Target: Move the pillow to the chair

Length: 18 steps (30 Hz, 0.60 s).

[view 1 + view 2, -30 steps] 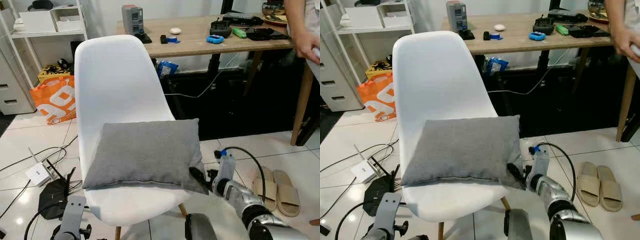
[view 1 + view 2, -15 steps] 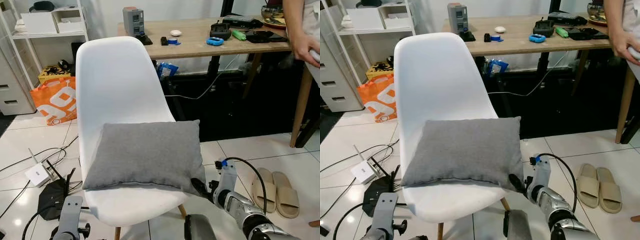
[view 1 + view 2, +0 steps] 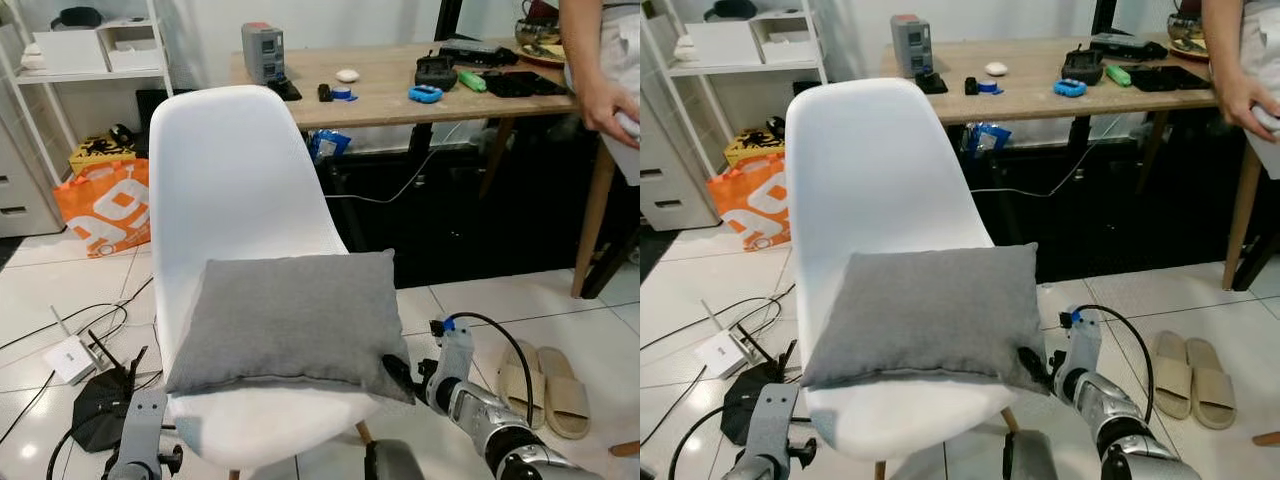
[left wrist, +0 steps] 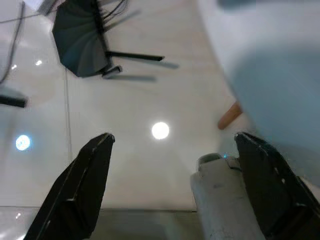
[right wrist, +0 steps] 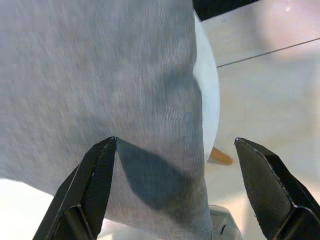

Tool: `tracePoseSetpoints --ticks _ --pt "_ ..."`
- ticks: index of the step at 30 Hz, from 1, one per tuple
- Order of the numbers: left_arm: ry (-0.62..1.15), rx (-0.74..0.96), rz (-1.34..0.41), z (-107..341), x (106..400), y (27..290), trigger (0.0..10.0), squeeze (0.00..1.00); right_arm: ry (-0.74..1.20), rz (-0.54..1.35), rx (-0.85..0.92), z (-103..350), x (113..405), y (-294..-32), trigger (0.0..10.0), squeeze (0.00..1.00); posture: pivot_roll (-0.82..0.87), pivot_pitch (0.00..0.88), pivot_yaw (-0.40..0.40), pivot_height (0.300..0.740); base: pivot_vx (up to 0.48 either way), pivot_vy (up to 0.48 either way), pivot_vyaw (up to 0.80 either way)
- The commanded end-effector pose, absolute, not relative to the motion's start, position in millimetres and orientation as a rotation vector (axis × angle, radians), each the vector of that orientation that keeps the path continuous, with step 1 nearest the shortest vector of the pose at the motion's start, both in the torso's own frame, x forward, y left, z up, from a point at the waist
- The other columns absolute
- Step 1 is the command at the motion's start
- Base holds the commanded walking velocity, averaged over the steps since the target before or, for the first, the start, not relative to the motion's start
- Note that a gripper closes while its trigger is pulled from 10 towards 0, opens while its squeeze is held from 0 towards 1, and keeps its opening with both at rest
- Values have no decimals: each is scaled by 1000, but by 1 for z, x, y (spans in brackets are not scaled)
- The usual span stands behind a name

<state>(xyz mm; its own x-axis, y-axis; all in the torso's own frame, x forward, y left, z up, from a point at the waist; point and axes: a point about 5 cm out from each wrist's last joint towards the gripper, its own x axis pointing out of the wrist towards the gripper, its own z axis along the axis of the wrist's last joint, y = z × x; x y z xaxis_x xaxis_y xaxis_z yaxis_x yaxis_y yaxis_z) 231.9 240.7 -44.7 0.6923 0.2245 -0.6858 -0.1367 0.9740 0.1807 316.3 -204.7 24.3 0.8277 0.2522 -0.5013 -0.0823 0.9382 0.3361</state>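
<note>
The right gripper [image 5: 172, 195] has its two black fingers spread wide, with the near right corner of the grey pillow [image 3: 290, 320] lying between them; they are not closed on the fabric. In the head views this gripper [image 3: 1033, 364] sits at that same corner, just off the front right edge of the seat, with the silver forearm and its looped black cable trailing back toward the robot.

The left gripper [image 4: 170, 187] is also spread wide (nothing between its fingers), hanging low over the tiled floor [image 3: 60, 275] beside the chair's front left, near a black router [image 4: 82, 42] with its antennas.

The pillow lies flat on the seat of the white chair [image 3: 225, 170], its back edge resting against the backrest.

Behind the chair stands a wooden table [image 3: 380, 95] carrying small devices and tools. To the chair's left are an orange bag [image 3: 105, 205], a white shelf unit [image 3: 90, 55] and loose cables on the floor. To its right, a pair of beige slippers [image 3: 545, 385] lies on the tiles, and a person's hand [image 3: 605, 105] shows at the table's far end.
</note>
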Motion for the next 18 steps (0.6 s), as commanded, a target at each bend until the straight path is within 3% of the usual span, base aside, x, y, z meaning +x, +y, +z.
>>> tracePoseSetpoints --ticks 1,13,18 --pt "789 98 206 -46 232 239 10000 0 581 182 311 23 316 -202 10000 0 -114 62 -9 613 0 0 0" --pt "796 92 203 -47 230 239 10000 0 580 178 304 23 316 -203 10000 0 -112 67 -8 658 0 0 0" --pt "808 91 199 -47 230 239 10000 0 581 182 302 24 316 -203 10000 0 -113 65 -9 678 -473 0 0"
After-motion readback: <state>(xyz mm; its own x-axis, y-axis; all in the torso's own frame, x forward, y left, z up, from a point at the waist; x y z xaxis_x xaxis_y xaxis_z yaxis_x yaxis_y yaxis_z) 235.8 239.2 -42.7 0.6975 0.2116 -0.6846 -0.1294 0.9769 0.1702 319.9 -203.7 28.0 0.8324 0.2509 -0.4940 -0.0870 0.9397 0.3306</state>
